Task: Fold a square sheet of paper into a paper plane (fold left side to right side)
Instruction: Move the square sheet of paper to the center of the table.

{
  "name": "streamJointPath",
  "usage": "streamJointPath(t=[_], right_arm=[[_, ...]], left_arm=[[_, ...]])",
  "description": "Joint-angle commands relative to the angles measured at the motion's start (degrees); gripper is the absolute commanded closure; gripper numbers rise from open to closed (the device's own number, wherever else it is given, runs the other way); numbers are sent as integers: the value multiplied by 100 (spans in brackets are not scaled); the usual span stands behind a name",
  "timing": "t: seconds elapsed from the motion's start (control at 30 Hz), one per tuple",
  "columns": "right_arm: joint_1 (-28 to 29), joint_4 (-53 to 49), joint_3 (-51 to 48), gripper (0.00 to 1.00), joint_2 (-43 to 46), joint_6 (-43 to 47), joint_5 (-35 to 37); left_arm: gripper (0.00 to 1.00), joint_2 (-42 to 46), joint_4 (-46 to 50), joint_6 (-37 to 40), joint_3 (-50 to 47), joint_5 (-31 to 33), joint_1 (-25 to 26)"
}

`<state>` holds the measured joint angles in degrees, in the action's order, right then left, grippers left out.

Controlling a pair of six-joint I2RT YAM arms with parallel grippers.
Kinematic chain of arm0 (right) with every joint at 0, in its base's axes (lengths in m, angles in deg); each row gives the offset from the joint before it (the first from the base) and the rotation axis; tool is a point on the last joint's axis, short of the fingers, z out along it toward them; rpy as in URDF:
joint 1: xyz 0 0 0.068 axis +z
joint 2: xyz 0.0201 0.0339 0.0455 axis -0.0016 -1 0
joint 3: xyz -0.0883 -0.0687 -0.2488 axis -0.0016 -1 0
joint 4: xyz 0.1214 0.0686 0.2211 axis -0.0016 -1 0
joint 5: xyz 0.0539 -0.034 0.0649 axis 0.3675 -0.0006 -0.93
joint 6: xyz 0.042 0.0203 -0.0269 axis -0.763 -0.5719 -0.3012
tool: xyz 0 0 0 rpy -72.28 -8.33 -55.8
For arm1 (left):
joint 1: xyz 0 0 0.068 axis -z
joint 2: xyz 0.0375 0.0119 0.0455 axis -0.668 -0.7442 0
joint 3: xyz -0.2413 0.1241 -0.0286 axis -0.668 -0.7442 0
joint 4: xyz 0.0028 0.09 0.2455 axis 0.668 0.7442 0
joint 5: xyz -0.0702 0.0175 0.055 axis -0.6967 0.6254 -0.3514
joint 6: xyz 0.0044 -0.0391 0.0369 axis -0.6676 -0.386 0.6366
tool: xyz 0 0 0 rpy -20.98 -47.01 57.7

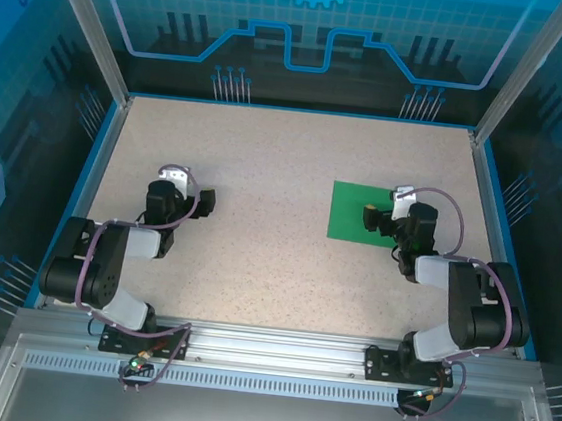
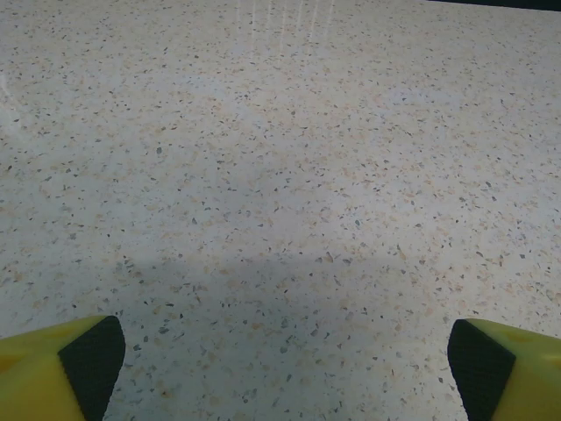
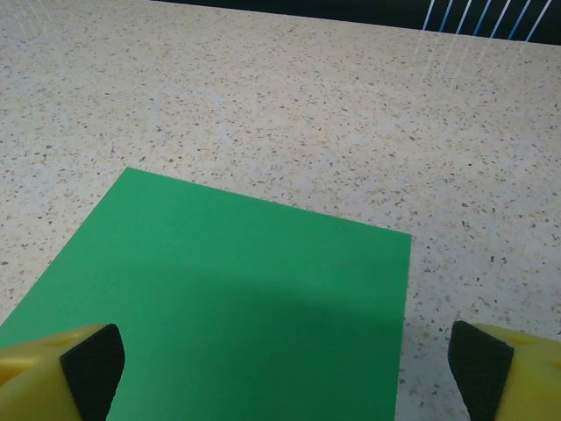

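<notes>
Both wide open and empty: my right gripper (image 3: 285,364) over the square sheet of paper (image 3: 237,289) to begin folding, left gripper (image 2: 285,364) waiting.

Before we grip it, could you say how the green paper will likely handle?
The paper lies dead flat on the table, so probably thin, light and floppy. No raised edge shows, so it may slide rather than lift.

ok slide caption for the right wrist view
Open right hand above a flat green paper square on the speckled table
</notes>
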<state>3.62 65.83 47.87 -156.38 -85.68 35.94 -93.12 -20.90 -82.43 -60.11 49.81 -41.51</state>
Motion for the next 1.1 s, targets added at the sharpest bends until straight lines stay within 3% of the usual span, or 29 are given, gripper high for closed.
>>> streamJointPath(t=[0.0, 0.77, 0.93, 1.07], right_arm=[[-99, 27, 133, 1, 6, 35, -86], [-124, 52, 119, 1, 43, -12, -3], [-164, -1938, 711, 1, 971, -392, 690], [-159, -3690, 1269, 1, 1461, -810, 903]], left_arm=[[1, 37, -152, 108, 123, -107, -55], [1, 123, -105, 76, 112, -19, -60], [1, 1447, 1318, -211, 315, 270, -50], [1, 2537, 2906, -1193, 661, 69, -23]])
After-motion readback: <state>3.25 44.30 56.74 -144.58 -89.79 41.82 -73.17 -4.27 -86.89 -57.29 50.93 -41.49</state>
